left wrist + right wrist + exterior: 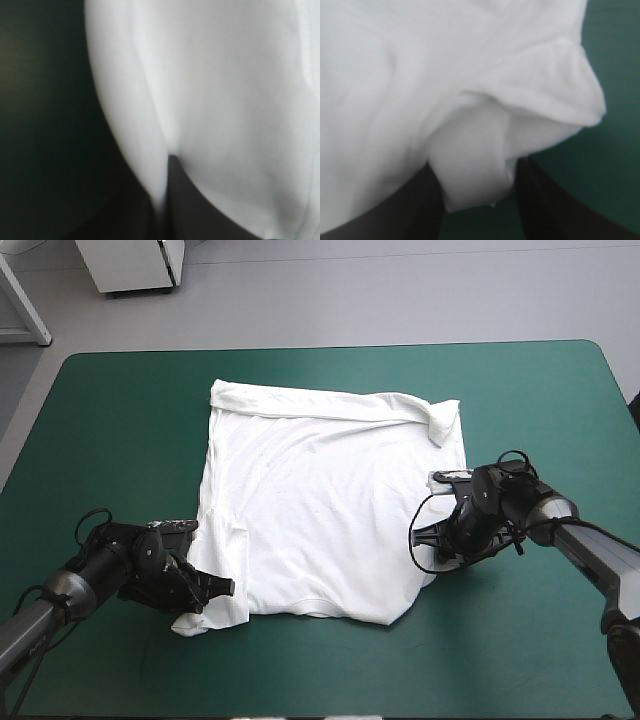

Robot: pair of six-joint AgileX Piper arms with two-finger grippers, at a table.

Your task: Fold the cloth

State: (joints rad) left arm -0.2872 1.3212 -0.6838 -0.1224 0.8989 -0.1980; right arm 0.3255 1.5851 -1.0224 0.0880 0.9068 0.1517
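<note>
- The T-shirt (330, 510) lies spread out in the middle of the teal-green worktop (120, 420). Its 12 o'clock edge is rolled over.
- The left gripper (212, 592) is at the T-shirt's 7 o'clock corner. Its black fingers (200, 210) are pinched together, with a thin bit of cloth between them.
- The right gripper (438, 540) is at the T-shirt's 4 o'clock side. Its fingers stand apart. A thick roll of cloth sits in the gap and does not look squeezed.
- If both arms lift now, I think only the left side will come up. The right side could slip out, and the T-shirt would hang crooked.
- The left pinch looks small. A quick pull might tug the cloth free.
- The roll on the right is bunched. If the fingers shut on it like that, the fold may come out lumpy and not line up.
</note>
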